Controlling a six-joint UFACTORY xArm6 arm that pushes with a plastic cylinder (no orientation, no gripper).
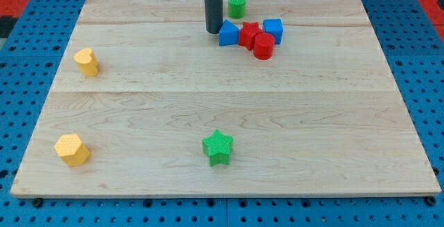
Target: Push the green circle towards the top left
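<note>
Blue perforated panelling surrounds a pale wooden worktop point(229, 102) that fills most of the camera view. My tip point(213, 31) rests on the worktop near the view's top centre; the rod carries no jaws, so no open or closed condition applies. The green circle point(236, 5) stands at roughly 1 o'clock from my tip, near it but apart, close to the worktop's top edge. At 3 o'clock from my tip, just beside it, sits a blue block point(229, 34), touching a red block point(250, 35); a red cylinder point(263, 46) and a second blue block point(273, 30) complete this cluster. A green star point(218, 147) lies at 6 o'clock, well apart. Two yellow blocks occupy the view's left: one point(87, 62) at 9 o'clock, one point(72, 150) at 8 o'clock.
</note>
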